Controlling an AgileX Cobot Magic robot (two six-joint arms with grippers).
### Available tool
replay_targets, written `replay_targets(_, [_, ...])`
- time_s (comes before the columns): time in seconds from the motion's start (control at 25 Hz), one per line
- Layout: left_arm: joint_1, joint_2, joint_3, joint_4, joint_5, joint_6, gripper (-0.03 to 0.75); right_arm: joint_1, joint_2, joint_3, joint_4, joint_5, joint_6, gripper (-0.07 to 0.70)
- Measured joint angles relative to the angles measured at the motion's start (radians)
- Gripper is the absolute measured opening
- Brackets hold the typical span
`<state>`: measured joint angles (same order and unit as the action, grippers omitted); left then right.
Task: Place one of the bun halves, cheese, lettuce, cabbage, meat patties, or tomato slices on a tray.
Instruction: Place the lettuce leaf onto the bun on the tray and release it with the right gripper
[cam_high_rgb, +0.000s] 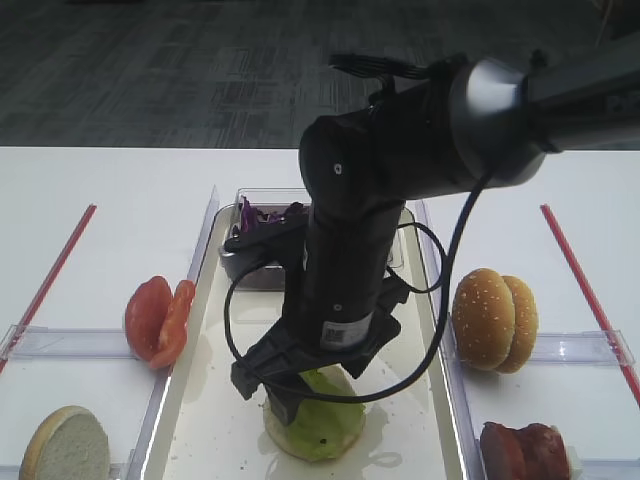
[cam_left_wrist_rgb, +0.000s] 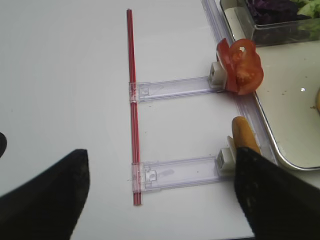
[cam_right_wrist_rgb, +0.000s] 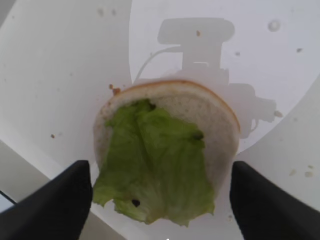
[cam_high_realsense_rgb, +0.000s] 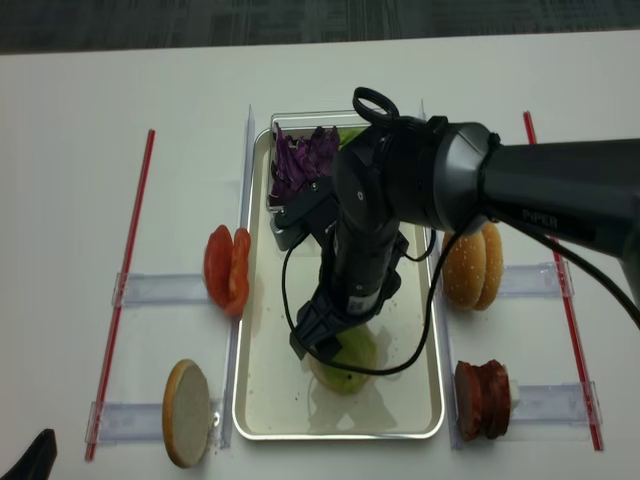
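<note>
Right wrist | fingers (cam_right_wrist_rgb: 160, 200) released, spread | lettuce (cam_right_wrist_rgb: 155, 167) resting on bun half (cam_right_wrist_rgb: 220, 130)

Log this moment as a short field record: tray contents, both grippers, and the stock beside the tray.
tray: bun half cut face up, lettuce lying on it; tub of cabbage at far end
right gripper: open, above the lettuce, not touching
left gripper: open, over bare table
left of tray: tomato slices, bun half
right of tray: buns, patties

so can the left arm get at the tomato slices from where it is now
Probably yes: the left gripper is open over bare table, and the tomato slices stand ahead at the tray edge with nothing between.
</note>
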<state>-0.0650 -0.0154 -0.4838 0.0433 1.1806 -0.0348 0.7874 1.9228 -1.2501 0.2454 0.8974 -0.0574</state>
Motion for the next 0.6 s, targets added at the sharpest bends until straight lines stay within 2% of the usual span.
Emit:
replay_targets(0.28, [0.000, 0.000, 0.000, 0.000, 0.000, 0.000, 0.545, 0.000, 0.000, -0.062, 0.001, 0.078, 0.057, 0.587])
replay_targets(0.6, [0.000, 0.000, 0.000, 0.000, 0.000, 0.000, 0.545, 0.000, 0.000, -0.169, 0.001, 0.218, 0.057, 0.582])
